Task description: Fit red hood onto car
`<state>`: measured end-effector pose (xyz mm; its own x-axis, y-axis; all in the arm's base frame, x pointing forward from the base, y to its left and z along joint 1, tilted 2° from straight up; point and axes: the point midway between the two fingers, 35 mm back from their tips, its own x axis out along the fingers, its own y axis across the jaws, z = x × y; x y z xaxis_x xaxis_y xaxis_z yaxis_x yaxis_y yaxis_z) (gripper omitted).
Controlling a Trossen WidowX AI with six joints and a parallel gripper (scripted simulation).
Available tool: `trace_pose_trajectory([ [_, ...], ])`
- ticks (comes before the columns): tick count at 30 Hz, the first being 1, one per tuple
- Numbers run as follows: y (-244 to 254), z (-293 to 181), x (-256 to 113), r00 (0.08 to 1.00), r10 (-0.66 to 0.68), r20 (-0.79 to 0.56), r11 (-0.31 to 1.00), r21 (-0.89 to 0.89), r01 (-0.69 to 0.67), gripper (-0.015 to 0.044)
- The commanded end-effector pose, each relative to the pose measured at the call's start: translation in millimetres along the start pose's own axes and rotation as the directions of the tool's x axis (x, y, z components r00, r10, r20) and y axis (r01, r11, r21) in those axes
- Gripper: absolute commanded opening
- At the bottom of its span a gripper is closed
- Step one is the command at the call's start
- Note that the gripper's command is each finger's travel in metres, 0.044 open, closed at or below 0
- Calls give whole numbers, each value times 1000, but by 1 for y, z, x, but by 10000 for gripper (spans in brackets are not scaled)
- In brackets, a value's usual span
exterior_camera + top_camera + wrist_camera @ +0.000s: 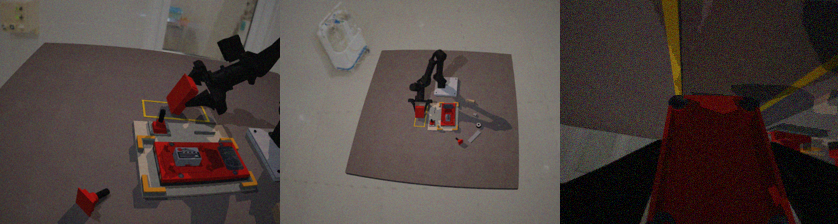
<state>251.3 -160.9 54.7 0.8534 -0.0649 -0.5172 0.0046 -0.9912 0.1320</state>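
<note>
The red hood (420,111) (181,95) (715,170) is in the air above and beside the yellow outline, tilted steeply. The wrist view looks into its hollow side, with dark corner bosses. My gripper (420,108) (187,90) (714,147) is shut on the hood, a finger along each long side; one fingertip is hidden behind it in the exterior view. The red chassis (448,123) (206,173) sits in the jig (437,112) (195,190) between orange corner brackets. The grey engine block (448,117) (187,156) stands on its deck. The pegs are too small to make out clearly.
The yellow outline (414,122) (144,108) (674,47) borders the jig's side. A red piece with a black post (431,122) (159,127) stands on the jig board; a similar piece (460,141) (87,200) lies on the table. A wheel (478,125) and grey bar (474,136) lie beyond the chassis.
</note>
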Motion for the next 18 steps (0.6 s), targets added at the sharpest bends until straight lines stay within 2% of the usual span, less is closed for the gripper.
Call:
trace_pose_trajectory([
  [1, -5, 13, 1, 1000, -9, 14, 995, 101, 8, 0],
  [6, -1, 2, 0, 1000, -1, 2, 1000, 17, 1, 0],
  [18, 0, 2, 0, 1000, 1, -8, 999, 43, -1, 315],
])
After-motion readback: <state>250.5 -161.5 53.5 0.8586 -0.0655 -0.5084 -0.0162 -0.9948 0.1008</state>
